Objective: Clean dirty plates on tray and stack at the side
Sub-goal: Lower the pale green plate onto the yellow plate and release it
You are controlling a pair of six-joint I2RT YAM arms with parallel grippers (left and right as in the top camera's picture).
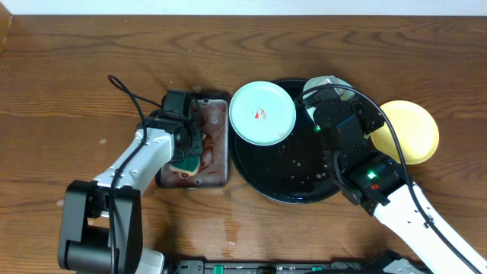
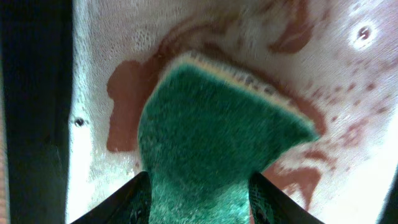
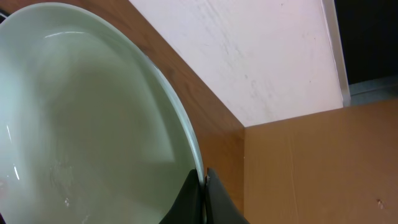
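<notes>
While the left gripper (image 1: 187, 149) sits clamped on a green sponge (image 2: 211, 143) down in the stained metal pan (image 1: 219, 114), the right gripper (image 3: 202, 186) pinches the rim of a mint plate (image 3: 81, 124) at the far edge of the black tray (image 1: 293, 179); it's lifted off the tray. A second mint plate (image 1: 262, 113), red smear on it, overlaps the tray's left rim. The yellow plate (image 1: 411, 133) lies on the table (image 1: 61, 76) just right of the tray. We judge these plates light, stiff plastic, wet so likely slippery. The rim is thin: grip there, one finger inside the lip, one outside. Not fragile, but a tilted plate could slide out.
</notes>
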